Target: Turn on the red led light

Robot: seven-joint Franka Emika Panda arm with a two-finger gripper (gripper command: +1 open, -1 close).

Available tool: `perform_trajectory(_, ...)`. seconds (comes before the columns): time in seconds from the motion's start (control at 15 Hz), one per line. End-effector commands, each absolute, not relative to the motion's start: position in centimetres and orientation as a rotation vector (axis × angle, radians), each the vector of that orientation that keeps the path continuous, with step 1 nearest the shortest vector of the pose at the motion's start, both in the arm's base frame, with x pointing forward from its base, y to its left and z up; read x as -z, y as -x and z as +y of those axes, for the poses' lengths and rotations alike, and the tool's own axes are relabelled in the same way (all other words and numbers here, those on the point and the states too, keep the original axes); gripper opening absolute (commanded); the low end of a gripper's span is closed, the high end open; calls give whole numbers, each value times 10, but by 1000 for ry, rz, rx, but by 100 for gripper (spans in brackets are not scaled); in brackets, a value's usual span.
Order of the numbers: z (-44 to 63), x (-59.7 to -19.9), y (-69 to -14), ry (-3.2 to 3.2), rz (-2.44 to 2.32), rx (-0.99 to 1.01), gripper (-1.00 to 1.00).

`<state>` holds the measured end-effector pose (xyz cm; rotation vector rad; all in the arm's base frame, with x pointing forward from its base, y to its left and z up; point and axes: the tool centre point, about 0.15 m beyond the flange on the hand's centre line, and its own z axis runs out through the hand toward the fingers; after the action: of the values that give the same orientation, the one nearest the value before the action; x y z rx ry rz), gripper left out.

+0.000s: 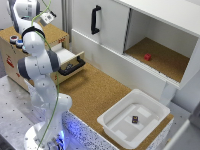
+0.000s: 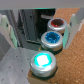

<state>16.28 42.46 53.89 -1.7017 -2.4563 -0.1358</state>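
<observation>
In the wrist view, three round buttons sit in a row on a wooden box. The red button (image 2: 56,24) looks dark. The blue button (image 2: 51,38) is in the middle. The green button (image 2: 42,61) glows brightly. My gripper (image 2: 40,22) is above them, open and empty, its fingers (image 2: 76,21) spread to either side of the row, apart from the buttons. In the exterior view the box (image 1: 55,34) stands at the far left. Two bluish buttons (image 1: 16,41) show beside my arm (image 1: 37,65). The gripper itself is hidden there.
An open drawer with a black handle (image 1: 71,67) juts out next to the box. A white cabinet door with a black handle (image 1: 95,20) stands behind. A red block (image 1: 147,57) lies in the open compartment. A white bin (image 1: 107,122) holds a small dark object (image 1: 135,119).
</observation>
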Motion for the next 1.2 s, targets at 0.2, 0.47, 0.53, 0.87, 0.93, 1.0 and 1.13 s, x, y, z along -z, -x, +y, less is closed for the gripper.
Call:
perform_trajectory(0.2, 481, -571, -116, 1963, -2322, -88, 100)
perform_trajectory(0.47, 539, -573, -91, 2040, -2297, -157, 100)
perform_trajectory(0.53, 552, -572, -88, 2043, -2269, -166, 100)
perform_trajectory(0.87, 602, -571, -84, 2072, -2329, -159, 100)
perform_trajectory(0.93, 606, -571, -85, 2094, -2349, -171, 100)
perform_trajectory(1.0, 607, -569, -87, 2113, -2365, -188, 100)
perform_trajectory(1.13, 608, -568, -91, 2168, -2405, -174, 100)
